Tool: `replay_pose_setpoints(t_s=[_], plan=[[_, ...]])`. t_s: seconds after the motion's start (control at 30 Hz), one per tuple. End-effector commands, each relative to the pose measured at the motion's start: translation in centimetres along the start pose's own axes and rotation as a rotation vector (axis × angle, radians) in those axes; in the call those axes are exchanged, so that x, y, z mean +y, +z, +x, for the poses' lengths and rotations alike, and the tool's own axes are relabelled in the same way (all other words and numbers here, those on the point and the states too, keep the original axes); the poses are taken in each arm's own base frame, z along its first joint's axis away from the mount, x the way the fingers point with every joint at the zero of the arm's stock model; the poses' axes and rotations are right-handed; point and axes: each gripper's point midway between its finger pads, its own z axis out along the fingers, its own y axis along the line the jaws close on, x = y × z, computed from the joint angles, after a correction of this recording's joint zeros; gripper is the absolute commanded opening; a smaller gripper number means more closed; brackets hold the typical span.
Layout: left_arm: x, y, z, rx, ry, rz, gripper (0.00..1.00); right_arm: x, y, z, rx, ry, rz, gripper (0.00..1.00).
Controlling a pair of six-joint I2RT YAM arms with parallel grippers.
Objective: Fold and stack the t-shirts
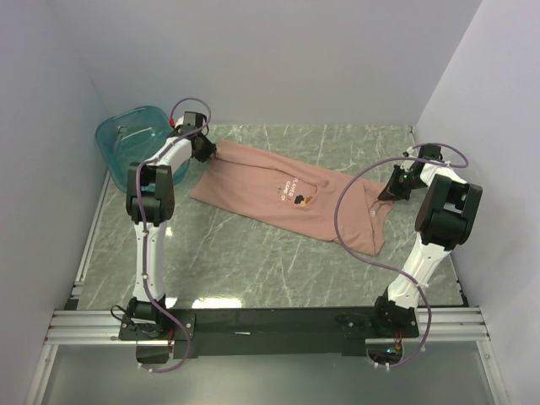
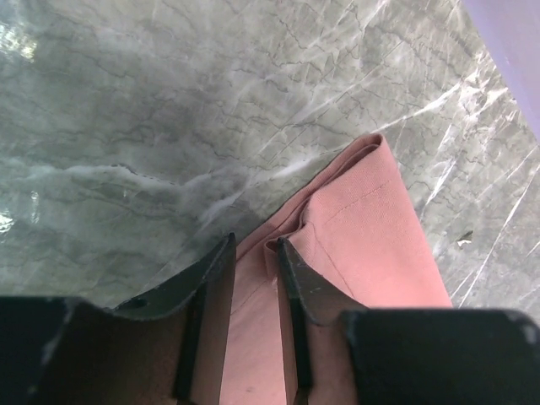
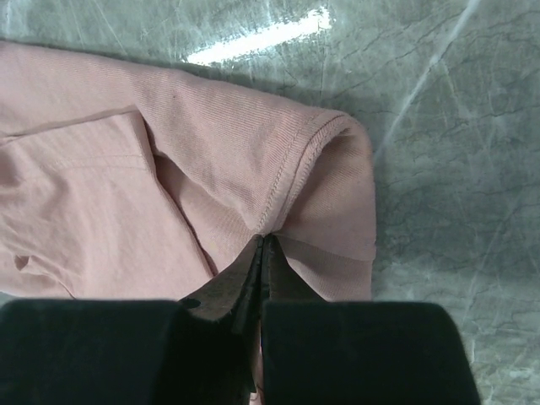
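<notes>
T-shirt [image 1: 270,181] one, pink, teal tub [image 1: 118,145] one

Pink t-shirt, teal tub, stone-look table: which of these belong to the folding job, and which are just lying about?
Belongs to the job:
- pink t-shirt, lying spread out
- right gripper, pinching the shirt's edge
- left gripper, jaws slightly apart at another edge

Just lying about:
- teal tub, far left corner
- table, only the work surface
</notes>
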Motion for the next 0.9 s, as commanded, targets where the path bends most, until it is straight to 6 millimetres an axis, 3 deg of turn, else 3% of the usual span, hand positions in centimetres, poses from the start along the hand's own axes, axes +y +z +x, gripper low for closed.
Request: replay_pose_setpoints(t_s=[0.0, 0.4, 0.87], plan=[[-1.5, -1.3, -0.9, -0.016, 0.001, 0.056, 0.33, 0.6, -1.2, -1.7, -0.045, -0.031, -0.017, 0.0], [-3.3, -3.1, -2.8, -0.087, -0.025, 0.099, 0.33, 0.7, -1.0, -1.7, -0.039, -0.03, -0.026, 0.0], [-4.9, -3.6, -2.3, -0.093, -0.002, 0.16, 0.37, 0.6, -0.8, -1.6, -0.034, -0.026, -0.025, 0.0]])
